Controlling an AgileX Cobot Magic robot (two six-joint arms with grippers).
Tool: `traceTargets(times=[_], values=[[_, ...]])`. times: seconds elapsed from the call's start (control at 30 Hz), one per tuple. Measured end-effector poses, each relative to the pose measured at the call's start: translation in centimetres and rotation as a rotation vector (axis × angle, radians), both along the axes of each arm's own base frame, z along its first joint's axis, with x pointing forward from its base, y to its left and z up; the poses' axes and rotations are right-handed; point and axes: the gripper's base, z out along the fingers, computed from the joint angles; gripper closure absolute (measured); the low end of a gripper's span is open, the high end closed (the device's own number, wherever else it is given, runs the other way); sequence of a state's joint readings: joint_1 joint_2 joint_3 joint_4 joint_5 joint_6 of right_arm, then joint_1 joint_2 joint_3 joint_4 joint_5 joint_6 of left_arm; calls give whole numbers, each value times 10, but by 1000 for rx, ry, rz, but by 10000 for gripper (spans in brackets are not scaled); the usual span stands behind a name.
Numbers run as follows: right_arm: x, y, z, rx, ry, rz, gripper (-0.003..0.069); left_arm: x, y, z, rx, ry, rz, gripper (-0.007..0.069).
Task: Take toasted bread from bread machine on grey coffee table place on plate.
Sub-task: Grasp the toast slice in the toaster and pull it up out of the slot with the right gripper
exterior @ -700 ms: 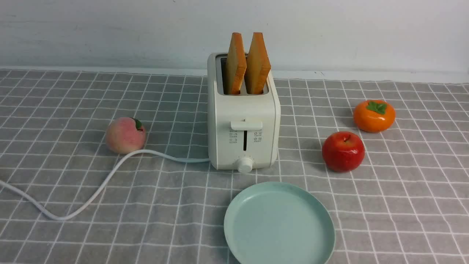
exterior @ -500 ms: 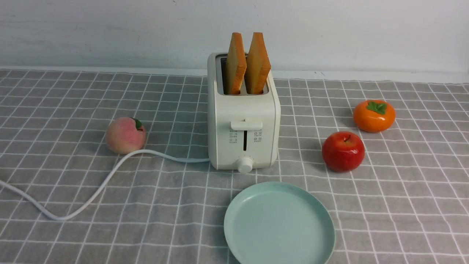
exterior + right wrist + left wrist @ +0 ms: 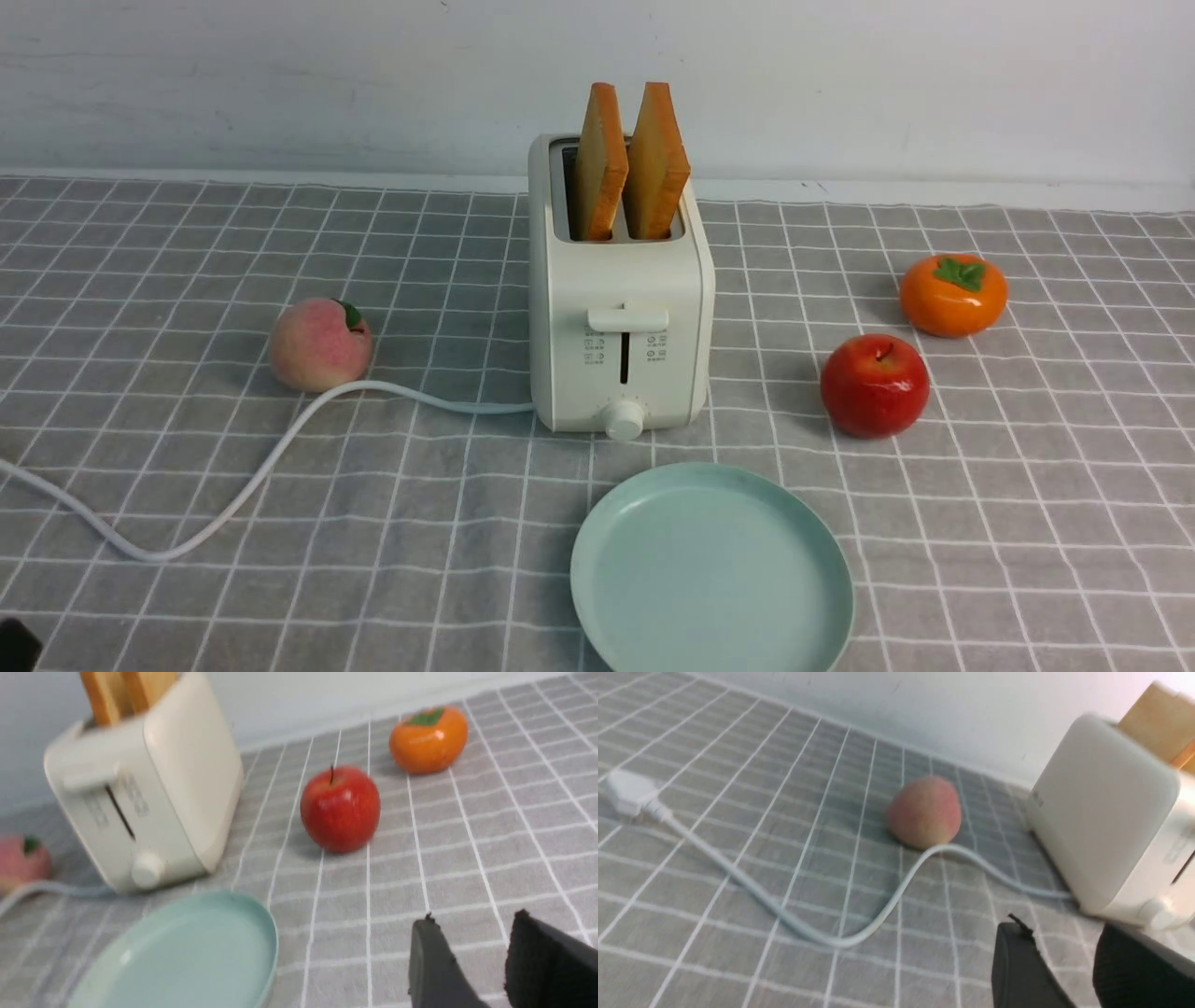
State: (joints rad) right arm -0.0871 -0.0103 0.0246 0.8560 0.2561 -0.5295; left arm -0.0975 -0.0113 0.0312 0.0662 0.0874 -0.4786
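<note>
Grey gridded table [image 3: 187, 243] fills the front view under a pale wall. Your toaster [image 3: 621, 327] stands mid-table with both slices of toast [image 3: 600, 168] upright in its slots, and the plate [image 3: 709, 579] lies bare just in front. The slices stand close together, so a finger aimed at one could catch the other or wedge between them.

In the left wrist view, your left gripper [image 3: 1064, 947] hangs well above the table beside the toaster, jaws apart and holding nothing. The cord [image 3: 784, 914] loops past the peach [image 3: 924, 812]. A low sweep could snag it and drag the toaster.

In the right wrist view, your right gripper [image 3: 472, 933] is likewise parted and empty, near the plate. The apple [image 3: 340, 807] sits beside the toaster, the persimmon [image 3: 427, 739] beyond it. A wide swing could roll the apple, and a slanted pull on the toast could tip the toaster.
</note>
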Motion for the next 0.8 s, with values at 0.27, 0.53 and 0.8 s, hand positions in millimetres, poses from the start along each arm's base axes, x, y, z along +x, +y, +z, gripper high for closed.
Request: traceTargets(times=[0.27,0.53,0.8], values=[[0,-17,15,230,-160,-185,419,-1,-1,13,-33,-137,-9,388],[0,-17,15,258,-165,-194,419,-1,-1,11,-33,-120,-8,388],[0,-21,17,331,-185,-226,419,-4,1,28,-316,-282,-34,388]])
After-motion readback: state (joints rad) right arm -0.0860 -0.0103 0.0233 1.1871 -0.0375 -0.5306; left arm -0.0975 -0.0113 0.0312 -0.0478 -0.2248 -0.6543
